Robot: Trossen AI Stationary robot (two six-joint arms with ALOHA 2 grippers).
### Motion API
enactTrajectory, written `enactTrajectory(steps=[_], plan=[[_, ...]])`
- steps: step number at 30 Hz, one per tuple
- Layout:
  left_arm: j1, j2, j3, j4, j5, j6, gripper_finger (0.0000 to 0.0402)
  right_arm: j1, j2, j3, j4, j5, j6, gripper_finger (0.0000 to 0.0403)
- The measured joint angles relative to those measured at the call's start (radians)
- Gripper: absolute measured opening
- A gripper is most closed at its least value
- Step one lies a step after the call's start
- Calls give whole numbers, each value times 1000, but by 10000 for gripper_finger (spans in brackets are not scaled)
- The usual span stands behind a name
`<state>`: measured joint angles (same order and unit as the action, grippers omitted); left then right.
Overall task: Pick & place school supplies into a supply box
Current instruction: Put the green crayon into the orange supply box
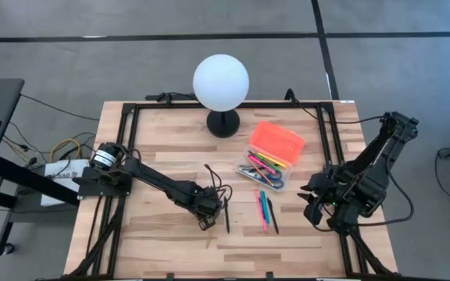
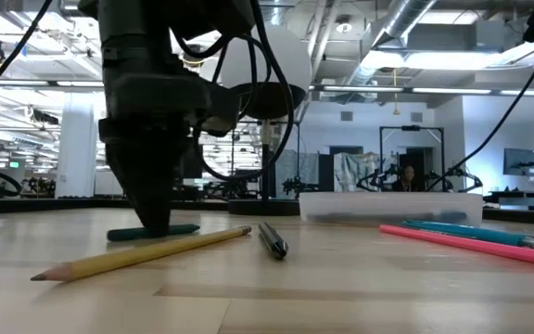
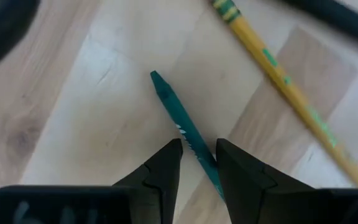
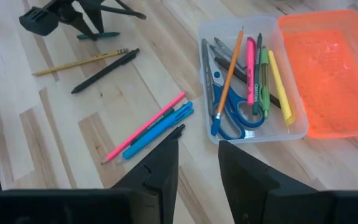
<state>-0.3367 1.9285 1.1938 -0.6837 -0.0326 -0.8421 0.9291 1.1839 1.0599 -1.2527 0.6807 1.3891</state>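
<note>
Robotics lab in an open industrial hall: exposed ducts [image 2: 406, 23] and strip lights [image 2: 471, 90] run across the ceiling, with grey concrete floor [image 1: 69, 55] under the rig. The wooden table [image 1: 170, 156] sits in a black frame [image 1: 131, 117] carrying two arms, with loose cables [image 1: 53, 148] trailing off the left side to a box on the floor. Across the room stand more black frames [image 2: 411, 153] with arms, a monitor [image 2: 519, 160] at the right, and a person [image 2: 406, 176] seated at one far rig.

Grey floor [image 1: 131, 70], exposed ceiling ducts [image 2: 415, 23]
</note>
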Motion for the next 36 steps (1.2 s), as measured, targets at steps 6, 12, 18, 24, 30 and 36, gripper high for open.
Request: enactTrajectory(steps=[6,12,18,24,30,36], plan=[[-6,1,-2,-7,-19,275,98,0,0,0,0,0,0,107],[-4,2,-3,-15,-45,479,52,0,0,0,6,-1,0,107],[15,2,-4,-23,-50,501,11,0,0,0,12,-1,0,107],[32,3,-5,-33,-75,532,16,-1,0,0,12,-1,0,107],[49,2,-1,-36,-47,558,9,-2,0,0,12,-1,1,107],[64,10,50,-78,-54,635,6,-2,0,0,12,0,27,107]])
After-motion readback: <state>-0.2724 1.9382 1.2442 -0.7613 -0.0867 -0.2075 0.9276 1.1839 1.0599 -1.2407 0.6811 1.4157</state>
